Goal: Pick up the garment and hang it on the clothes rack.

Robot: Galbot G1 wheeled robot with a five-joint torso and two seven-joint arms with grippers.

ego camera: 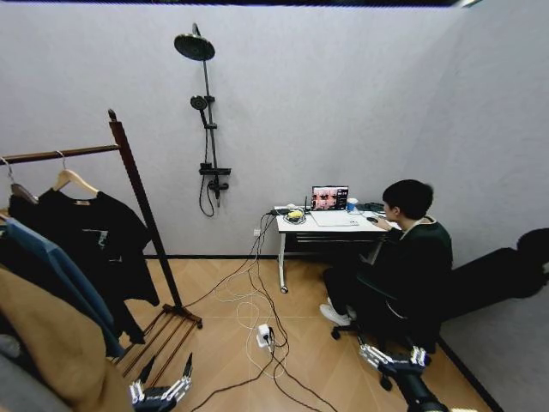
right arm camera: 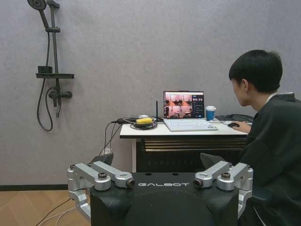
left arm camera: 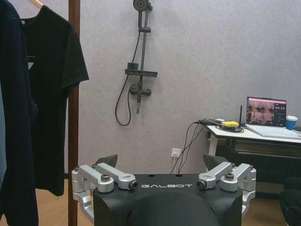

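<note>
On rack [ego camera: 137, 193]: soft black garment [ego camera: 94, 236], pale hanger; both tools [ego camera: 160, 393] [ego camera: 393, 356] low, apparently spread, empty.

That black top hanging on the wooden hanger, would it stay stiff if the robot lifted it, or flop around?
Likely floppy: the black top drapes in soft folds, sleeves hanging loose. It probably weighs little, being thin cloth. The wooden hanger looks rigid, so lifted by that, the cloth would probably swing beneath it, perhaps brushing the clothes rack.
</note>
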